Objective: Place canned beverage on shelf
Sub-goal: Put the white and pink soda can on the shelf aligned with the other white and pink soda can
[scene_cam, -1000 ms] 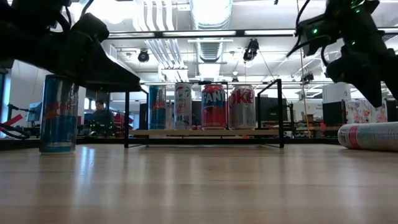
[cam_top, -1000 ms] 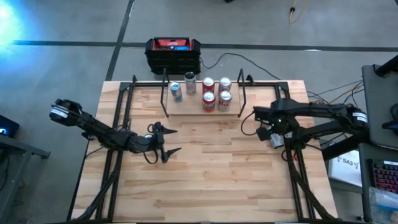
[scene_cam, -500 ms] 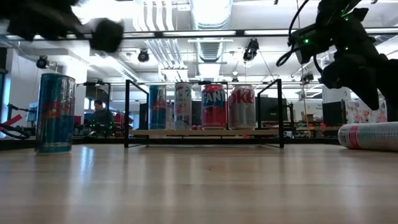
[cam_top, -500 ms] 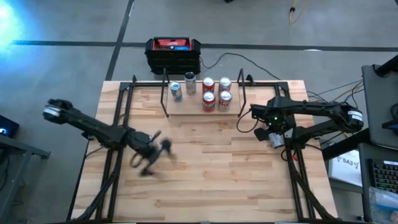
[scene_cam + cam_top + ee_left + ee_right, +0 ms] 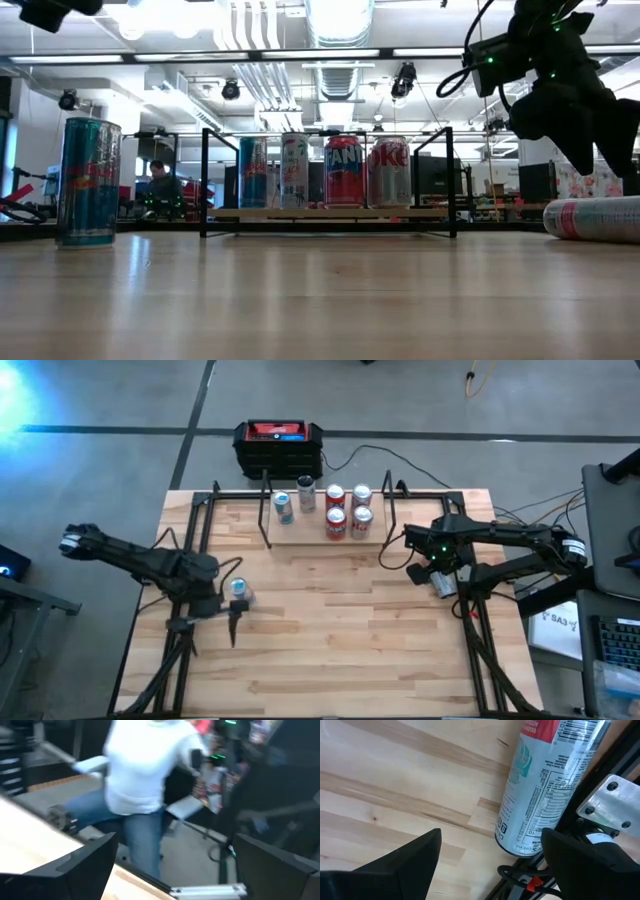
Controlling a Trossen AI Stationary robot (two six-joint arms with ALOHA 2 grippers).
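The shelf point(image 5: 325, 532), a light plank between black rod uprights, stands at the table's far middle and carries several upright cans point(image 5: 343, 172). A tall blue can point(image 5: 238, 592) stands on its base on the left half of the table. My left gripper point(image 5: 208, 628) hovers open just near-left of that can, touching nothing. A white-and-teal can with a red band point(image 5: 545, 785) lies on its side by the table's right edge. My right gripper point(image 5: 490, 865) hangs open above it, pointing steeply down, its fingers clear of the can.
A black-and-red box point(image 5: 279, 446) sits beyond the table's far edge. Black frame rails point(image 5: 200, 550) run along both sides of the table, and the lying can is right beside the right-hand one. A person point(image 5: 140, 775) stands beyond the table. The table's middle and near part is bare wood.
My left gripper has swung away from the tall blue can toward the table's near-left and turned from pointing right to pointing at the near edge, staying open. It has left the low view. The blue can stays standing.
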